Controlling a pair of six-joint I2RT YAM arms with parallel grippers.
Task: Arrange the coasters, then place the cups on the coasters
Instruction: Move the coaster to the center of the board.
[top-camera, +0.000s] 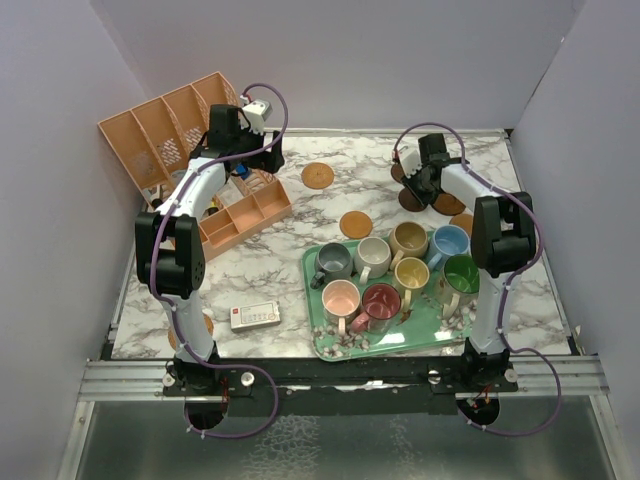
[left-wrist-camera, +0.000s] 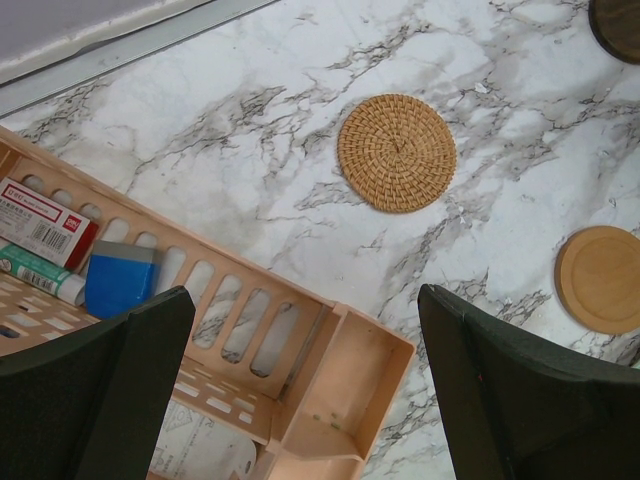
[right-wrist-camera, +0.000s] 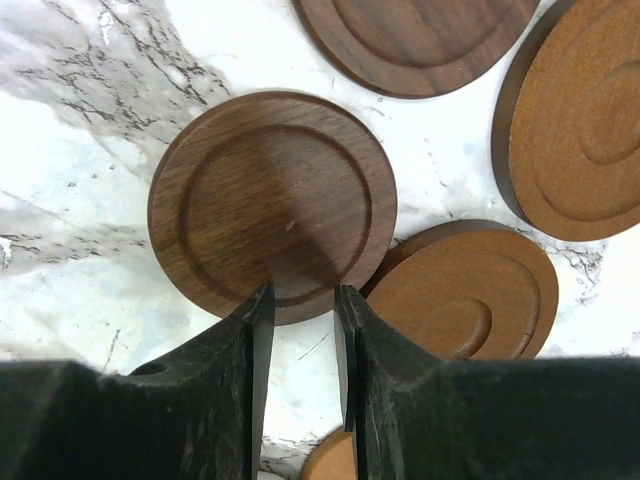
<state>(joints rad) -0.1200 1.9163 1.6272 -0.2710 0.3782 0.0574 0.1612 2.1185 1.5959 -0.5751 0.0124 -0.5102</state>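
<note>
Hovering beside the peach organizer (left-wrist-camera: 340, 370), the left tool (left-wrist-camera: 305, 300) is spread wide, empty; the right tool (right-wrist-camera: 300, 295) is narrowly parted, nothing clamped, at the rim of a dark coaster (right-wrist-camera: 270, 200).

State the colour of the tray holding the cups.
Green; the tray shows best in the top view.

A marble-patterned bench (top-camera: 290, 260) carries a peach slotted organiser (top-camera: 160, 130) at its far left corner. One of its compartments holds a red-and-white box (left-wrist-camera: 40, 225), a blue block (left-wrist-camera: 118, 280) and a green-and-white tube (left-wrist-camera: 40, 272), packed side by side. A green floral tray (top-camera: 400, 335) lies toward the near right corner. A small white packet with a red stripe (top-camera: 256, 316) lies near the near edge, left of that tray.
</note>
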